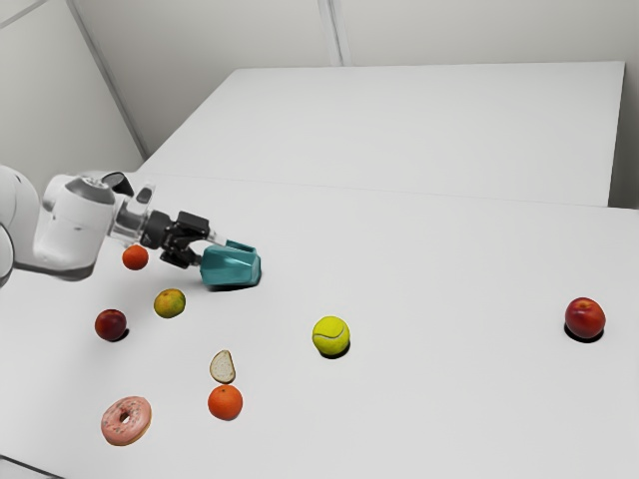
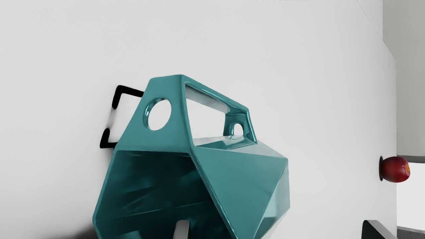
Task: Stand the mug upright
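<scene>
White tabletop (image 1: 459,269) against pale walls (image 1: 180,50); teal mug (image 1: 230,269) lies on its side at the gripper (image 1: 209,250), whose fingers stand wide apart, one at the mug's open mouth, the other outside it, tennis ball (image 1: 331,336) well apart.
</scene>
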Motion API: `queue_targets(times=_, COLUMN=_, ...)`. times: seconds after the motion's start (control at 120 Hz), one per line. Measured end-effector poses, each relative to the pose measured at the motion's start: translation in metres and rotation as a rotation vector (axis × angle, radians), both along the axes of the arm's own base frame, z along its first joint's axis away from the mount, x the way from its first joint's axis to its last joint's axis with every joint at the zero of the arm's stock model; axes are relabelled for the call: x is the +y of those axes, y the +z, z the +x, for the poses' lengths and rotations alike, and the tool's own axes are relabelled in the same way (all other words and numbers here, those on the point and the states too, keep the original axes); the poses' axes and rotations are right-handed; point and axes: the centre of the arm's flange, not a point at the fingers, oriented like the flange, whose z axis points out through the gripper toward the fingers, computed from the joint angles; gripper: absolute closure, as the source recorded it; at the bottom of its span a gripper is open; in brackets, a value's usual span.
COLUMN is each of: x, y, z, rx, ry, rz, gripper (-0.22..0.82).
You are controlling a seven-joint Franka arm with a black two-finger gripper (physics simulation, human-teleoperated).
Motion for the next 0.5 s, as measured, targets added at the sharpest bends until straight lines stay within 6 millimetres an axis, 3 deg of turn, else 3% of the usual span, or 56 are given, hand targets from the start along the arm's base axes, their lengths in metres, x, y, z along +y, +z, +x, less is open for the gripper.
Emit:
queue_targets(times=0.158, x=-0.0040, y=-0.0066, z=-0.0031, rx=-0.050, ry=0.010, rz=-0.041, gripper=0.11)
queue_targets(times=0.383, x=-0.0062, y=-0.0049, z=-0.0015, rx=-0.115, ry=-0.009, rz=-0.045, gripper=0.51)
queue_targets(times=0.5, x=-0.0068, y=-0.0032, z=-0.0006, rx=-0.140, ry=-0.023, rz=-0.037, gripper=0.64)
